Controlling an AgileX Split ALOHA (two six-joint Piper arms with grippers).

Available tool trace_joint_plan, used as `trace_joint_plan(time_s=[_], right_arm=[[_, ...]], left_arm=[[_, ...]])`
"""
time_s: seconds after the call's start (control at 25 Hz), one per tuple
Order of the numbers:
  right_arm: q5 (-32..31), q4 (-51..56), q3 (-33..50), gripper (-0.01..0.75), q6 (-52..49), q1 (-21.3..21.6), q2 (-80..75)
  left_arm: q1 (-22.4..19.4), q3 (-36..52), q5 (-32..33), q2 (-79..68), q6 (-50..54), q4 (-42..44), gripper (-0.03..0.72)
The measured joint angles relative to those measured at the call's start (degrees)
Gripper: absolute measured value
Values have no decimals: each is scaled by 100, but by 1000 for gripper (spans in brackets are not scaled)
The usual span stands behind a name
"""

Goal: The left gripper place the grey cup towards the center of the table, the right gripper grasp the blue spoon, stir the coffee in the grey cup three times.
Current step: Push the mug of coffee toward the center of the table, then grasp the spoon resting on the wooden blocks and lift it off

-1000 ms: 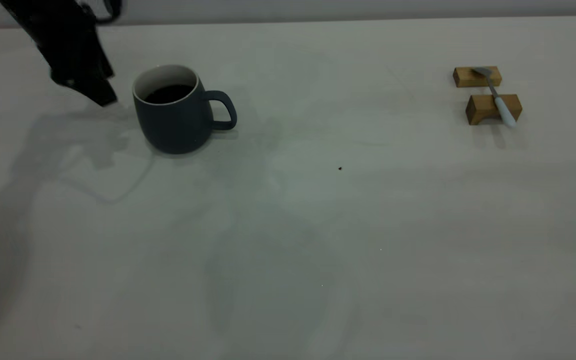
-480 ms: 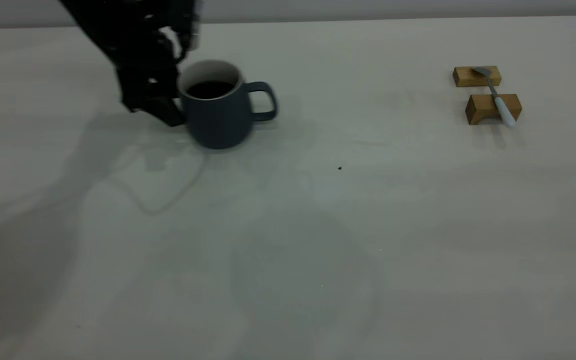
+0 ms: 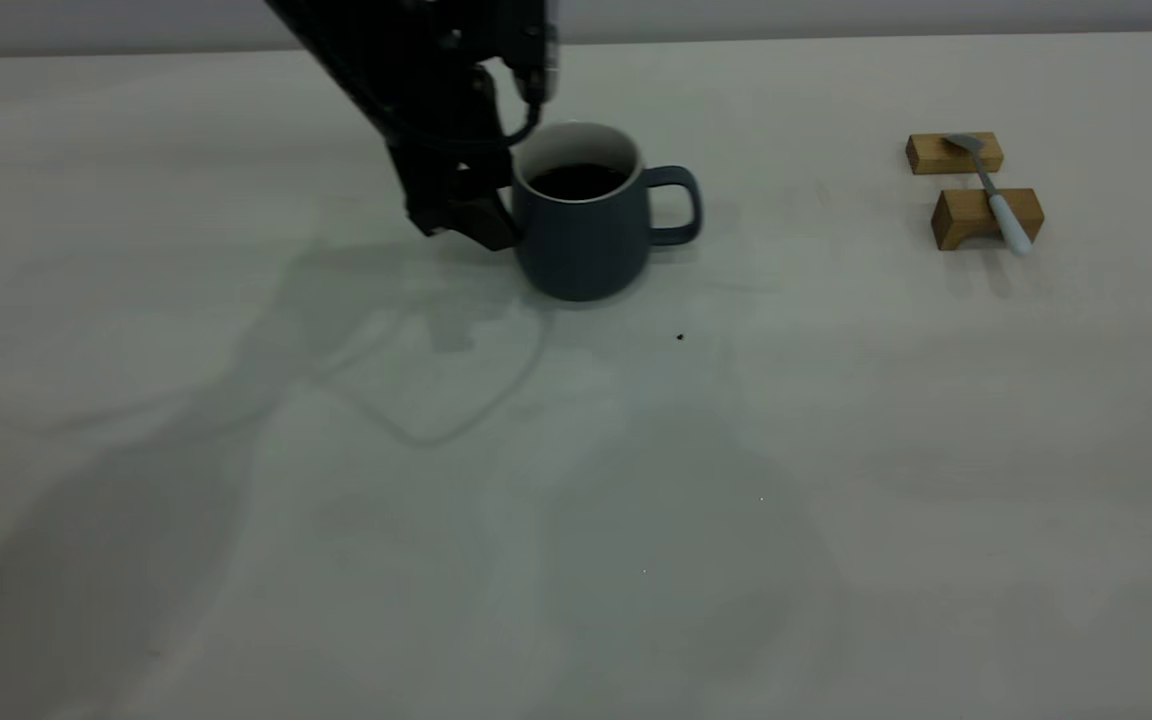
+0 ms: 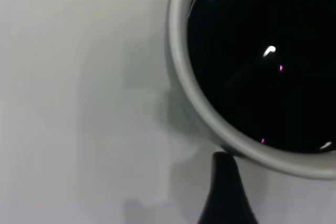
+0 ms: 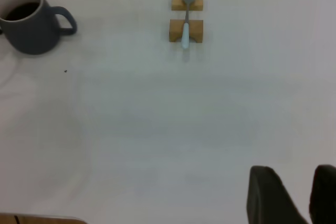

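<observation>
The grey cup stands on the table a little left of centre at the back, its handle towards the right. Coffee fills it. My left gripper is low against the cup's left side. In the left wrist view one dark finger sits just outside the white rim, and the other finger is out of frame. The blue spoon lies across two wooden blocks at the back right. My right gripper hangs open and empty, far from the spoon.
The spoon rests on two tan blocks, the far one and the near one. A tiny dark speck lies just in front of the cup. The left arm's shadow falls over the table's front left.
The left gripper came up to the cup's left side and travelled right with it. The cup slid from the back left to near the centre. The spoon and blocks stayed put.
</observation>
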State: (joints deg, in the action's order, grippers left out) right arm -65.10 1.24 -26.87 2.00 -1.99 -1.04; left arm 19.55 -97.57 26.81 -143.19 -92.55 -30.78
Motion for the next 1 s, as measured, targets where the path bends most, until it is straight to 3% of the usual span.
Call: trace_joint_plan(time_s=[0.28, 0.44, 0.68, 0.88, 1.0], right_arm=[[0, 0, 0, 238, 0, 0, 0], [0, 0, 0, 238, 0, 0, 0], [0, 0, 0, 238, 0, 0, 0], [0, 0, 0, 238, 0, 0, 0], [0, 0, 0, 238, 0, 0, 0]], left_arm=[[328, 0, -375, -41, 28, -478, 585], [318, 0, -138, 53, 560, -361, 585], [79, 0, 1237, 1175, 3203, 977, 585], [-34, 0, 2856, 2475, 5858, 2163, 585], [-37, 0, 3770, 3153, 6753, 2652, 585]])
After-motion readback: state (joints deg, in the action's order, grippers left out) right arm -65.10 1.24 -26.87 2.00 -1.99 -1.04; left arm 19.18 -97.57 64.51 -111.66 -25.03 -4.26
